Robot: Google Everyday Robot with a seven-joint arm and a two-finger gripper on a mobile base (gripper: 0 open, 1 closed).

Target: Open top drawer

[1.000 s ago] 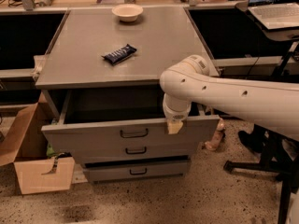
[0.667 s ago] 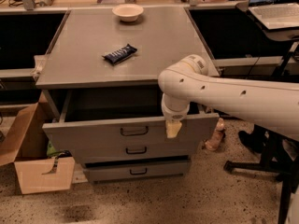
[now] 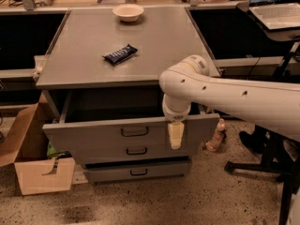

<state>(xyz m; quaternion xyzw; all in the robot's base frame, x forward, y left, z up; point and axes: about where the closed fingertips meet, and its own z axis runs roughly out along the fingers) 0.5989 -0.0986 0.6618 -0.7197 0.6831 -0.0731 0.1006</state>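
The top drawer [image 3: 93, 137] of the grey cabinet stands pulled out, and its dark tray interior [image 3: 112, 104] shows under the cabinet top. Its small dark loop handle [image 3: 134, 131] sits at the centre of the front. My gripper [image 3: 176, 137] hangs down from the white arm [image 3: 225, 95], over the drawer's front face, right of the handle and apart from it. Of the two shallower drawers [image 3: 136, 150] below, the upper is pushed in and the lower stands slightly open.
A dark snack bar [image 3: 120, 54] and a white bowl [image 3: 128, 11] lie on the cabinet top [image 3: 164, 46]. An open cardboard box [image 3: 33, 170] stands on the floor at the left. A bottle [image 3: 216, 136] and a chair base [image 3: 262, 165] are at the right. A laptop [image 3: 274, 8] sits at the back right.
My gripper has opened wider in front of the drawer face. The top drawer stays pulled out about as far as before.
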